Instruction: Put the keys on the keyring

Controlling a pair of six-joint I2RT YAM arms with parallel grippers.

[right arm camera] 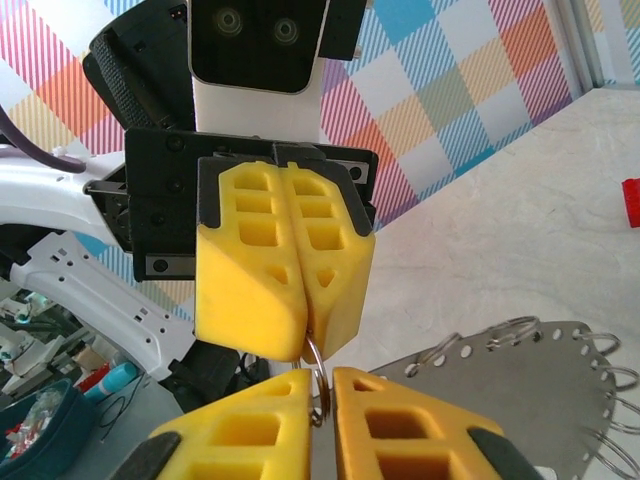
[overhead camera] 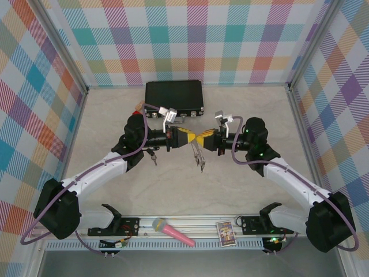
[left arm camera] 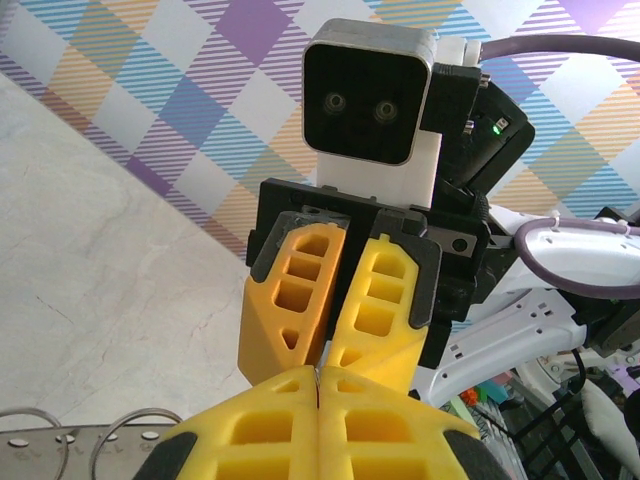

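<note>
At frame centre, top view: left jaws fully closed, pinching one rim loop of keyring. Right jaws pinch same loop from opposite side, likely steadying it for threading. Key lies on worktop, lower left.

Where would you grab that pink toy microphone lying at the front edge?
By the slim pink handle of the microphone, from straight above, closing across its width. It lies flat and slanted, and the rounded head looks wider and likelier to slip.

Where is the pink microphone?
In the top view, the pink microphone lies on the metal rail at the bottom middle, just left of a small card.
</note>
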